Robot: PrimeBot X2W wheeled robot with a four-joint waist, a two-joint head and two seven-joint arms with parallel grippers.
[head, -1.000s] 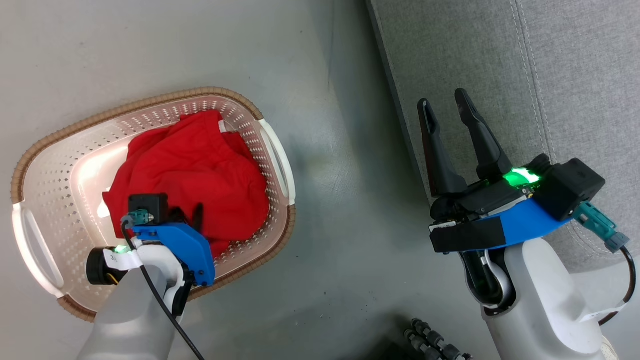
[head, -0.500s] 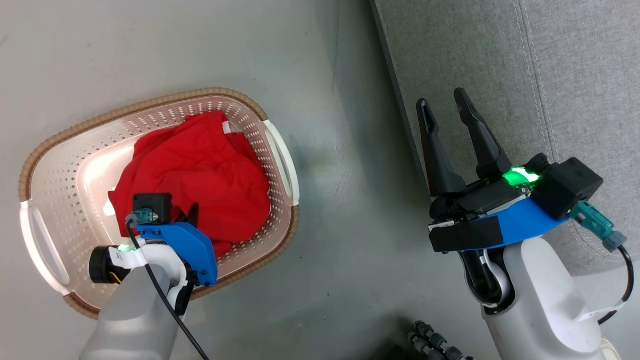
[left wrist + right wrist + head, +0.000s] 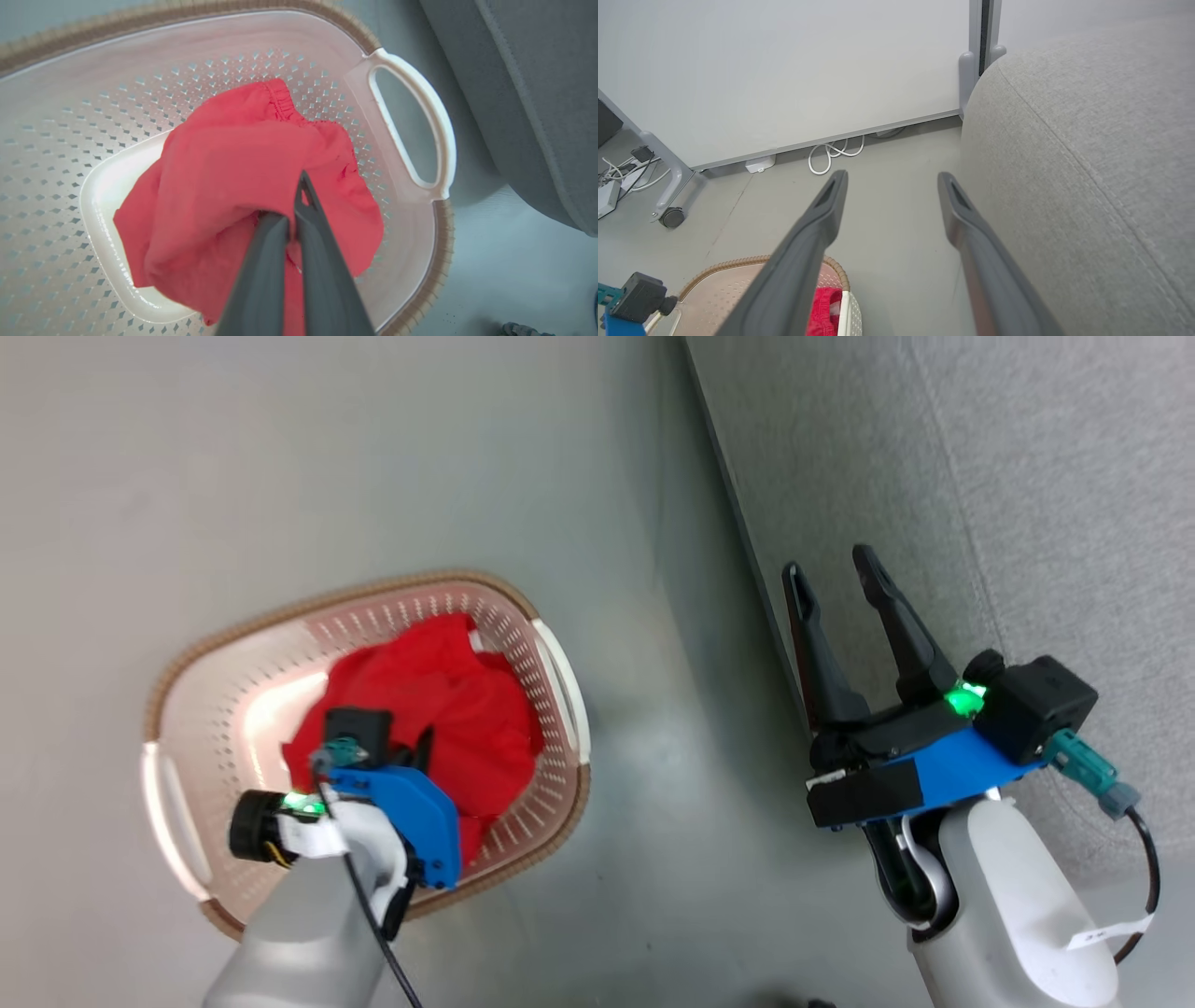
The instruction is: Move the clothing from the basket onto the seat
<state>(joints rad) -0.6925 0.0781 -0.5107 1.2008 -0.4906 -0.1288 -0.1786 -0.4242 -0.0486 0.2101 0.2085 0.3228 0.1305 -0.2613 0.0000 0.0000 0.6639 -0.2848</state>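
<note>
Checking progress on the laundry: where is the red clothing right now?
In the head view's lower left, the red clothing is bunched within the basket, pinched by the left gripper, well left of the grey seat.

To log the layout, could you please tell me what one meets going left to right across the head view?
Basket's left handle → clothing → basket's right handle → floor → right pincer.

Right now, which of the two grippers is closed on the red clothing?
The left gripper: it is pinched shut on the clothing in the basket; the right gripper is open and empty.
</note>
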